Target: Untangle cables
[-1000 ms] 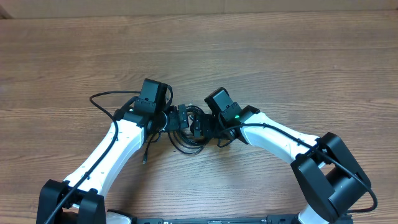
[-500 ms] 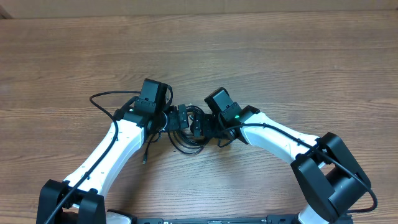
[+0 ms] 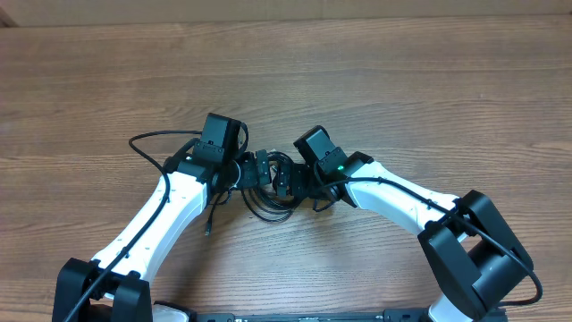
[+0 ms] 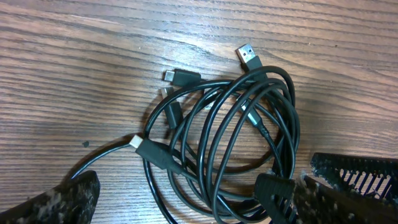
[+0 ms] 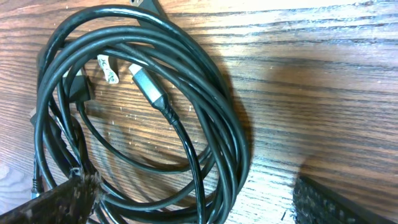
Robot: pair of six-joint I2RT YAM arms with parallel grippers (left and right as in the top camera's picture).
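The cables (image 3: pixel 268 192) lie as one tangled coil of thin black cords on the wooden table, between the two wrists. In the left wrist view the coil (image 4: pixel 230 143) shows a USB-A plug (image 4: pixel 249 56) and a smaller plug (image 4: pixel 177 76) at its top. My left gripper (image 4: pixel 199 205) is open, its fingers (image 4: pixel 56 202) astride the coil's near strands without closing on them. In the right wrist view the coil (image 5: pixel 143 112) has a silver plug (image 5: pixel 146 84) inside it. My right gripper (image 5: pixel 196 208) is open too, with strands running between its fingers (image 5: pixel 336 205).
One cable tail (image 3: pixel 210 219) trails toward the table's front and ends in a small plug. A thicker black wire loop (image 3: pixel 143 143) from the left arm arcs out to the left.
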